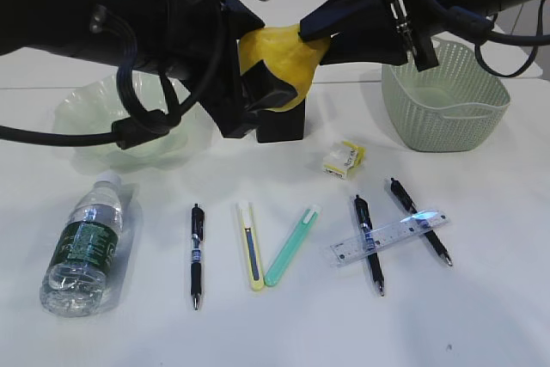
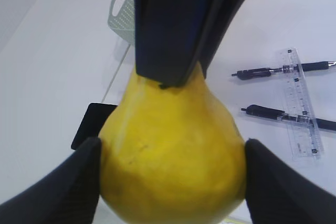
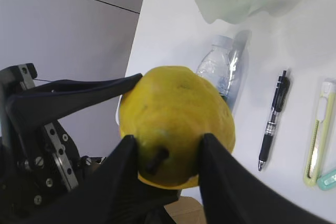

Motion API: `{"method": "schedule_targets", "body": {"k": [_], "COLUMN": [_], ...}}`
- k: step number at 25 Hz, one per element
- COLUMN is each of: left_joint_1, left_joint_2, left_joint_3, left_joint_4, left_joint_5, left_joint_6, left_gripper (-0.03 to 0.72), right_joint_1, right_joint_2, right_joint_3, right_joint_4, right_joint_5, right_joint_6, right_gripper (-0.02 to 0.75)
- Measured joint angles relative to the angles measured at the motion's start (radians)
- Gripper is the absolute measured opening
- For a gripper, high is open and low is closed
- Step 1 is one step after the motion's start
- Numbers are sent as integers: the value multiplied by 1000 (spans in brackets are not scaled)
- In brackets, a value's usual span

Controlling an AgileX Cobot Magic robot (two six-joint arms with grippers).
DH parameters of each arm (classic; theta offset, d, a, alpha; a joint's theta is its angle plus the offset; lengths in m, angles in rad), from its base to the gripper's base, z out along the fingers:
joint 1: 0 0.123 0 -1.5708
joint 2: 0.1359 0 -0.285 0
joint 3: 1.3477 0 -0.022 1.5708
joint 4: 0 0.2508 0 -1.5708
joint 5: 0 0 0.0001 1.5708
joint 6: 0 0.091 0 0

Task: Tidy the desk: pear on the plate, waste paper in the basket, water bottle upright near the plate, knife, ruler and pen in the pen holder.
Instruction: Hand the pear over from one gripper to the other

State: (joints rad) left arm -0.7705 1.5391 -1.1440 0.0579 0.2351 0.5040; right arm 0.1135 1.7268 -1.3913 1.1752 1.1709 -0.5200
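While both claws pinch the yellow pear (image 1: 277,59), right claw (image 3: 168,156) should let go fully before left claw (image 2: 173,153) carries it.

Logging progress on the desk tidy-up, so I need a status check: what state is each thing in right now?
pear: in the air, gripped from both sides
left end effector: closed on the pear's wide body
right end effector: around the pear's stem end
water bottle: lying on its side, capped
plate: empty
basket: empty
waste paper: on the desk
ruler: lying across two pens
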Motion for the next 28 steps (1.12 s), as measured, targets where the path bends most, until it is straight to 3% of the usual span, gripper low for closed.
{"method": "schedule_targets", "body": {"k": [6,15,28], "left_joint_1": [0,0,0], "left_joint_2": [0,0,2], "left_joint_3": [0,0,0], "left_joint_4": [7,13,13], "left_joint_5": [-5,-7,-7], "left_joint_6": [0,0,0], "left_gripper": [521,518,518], "right_joint_1": [-2,-2,-2], "right_joint_2": [0,0,0], "right_joint_3": [0,0,0], "right_joint_4": [10,54,64], "right_joint_5": [0,13,22], "right_joint_6": [-12,-44,-56], "right_gripper": [304,498,594]}}
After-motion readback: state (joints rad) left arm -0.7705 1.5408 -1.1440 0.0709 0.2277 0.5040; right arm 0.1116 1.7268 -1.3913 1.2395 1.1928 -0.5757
